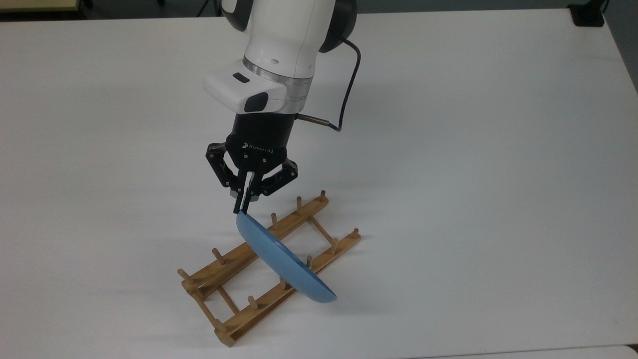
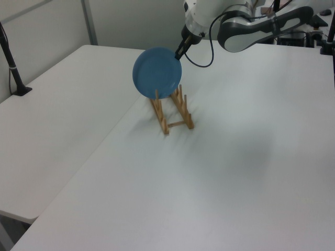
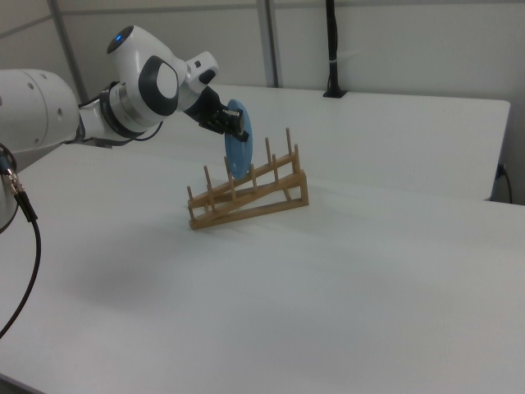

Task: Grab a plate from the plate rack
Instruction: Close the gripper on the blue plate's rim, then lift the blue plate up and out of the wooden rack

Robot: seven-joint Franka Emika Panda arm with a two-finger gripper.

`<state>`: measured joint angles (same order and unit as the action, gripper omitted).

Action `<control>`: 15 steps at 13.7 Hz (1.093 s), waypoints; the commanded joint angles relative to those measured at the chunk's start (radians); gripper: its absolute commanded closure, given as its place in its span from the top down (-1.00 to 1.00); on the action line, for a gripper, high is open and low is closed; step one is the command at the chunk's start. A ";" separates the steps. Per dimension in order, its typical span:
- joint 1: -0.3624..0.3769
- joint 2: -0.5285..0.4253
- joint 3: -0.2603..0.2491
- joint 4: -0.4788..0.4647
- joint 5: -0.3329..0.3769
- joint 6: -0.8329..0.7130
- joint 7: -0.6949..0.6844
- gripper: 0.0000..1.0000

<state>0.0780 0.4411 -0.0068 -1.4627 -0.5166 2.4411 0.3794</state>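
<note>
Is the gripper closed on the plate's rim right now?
Yes: in the top view the gripper has its fingers pinched together on the upper edge of the blue plate, which stands across the plate rack.

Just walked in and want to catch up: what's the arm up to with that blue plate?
The arm's pincer is shut on the top rim of the plate, which stands on edge across the wooden rack on the white table. In the right view, one end of the rack looks taller than the other. The plate's lower part sits between the pegs, so it isn't out yet.
</note>
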 commanded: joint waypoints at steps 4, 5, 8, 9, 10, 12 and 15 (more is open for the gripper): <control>-0.007 -0.019 -0.007 0.013 -0.017 0.007 0.023 -1.00; -0.010 -0.028 -0.007 0.013 -0.016 0.006 0.023 -1.00; -0.020 -0.061 -0.006 0.010 -0.005 0.000 0.023 -1.00; -0.023 -0.077 -0.004 0.004 0.000 -0.013 0.024 -1.00; -0.024 -0.096 -0.004 -0.008 0.045 -0.042 0.020 -1.00; -0.023 -0.117 -0.004 -0.011 0.111 -0.095 0.001 -1.00; -0.049 -0.148 -0.002 -0.011 0.292 -0.241 -0.177 -1.00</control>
<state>0.0505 0.3552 -0.0079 -1.4320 -0.3691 2.2887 0.3477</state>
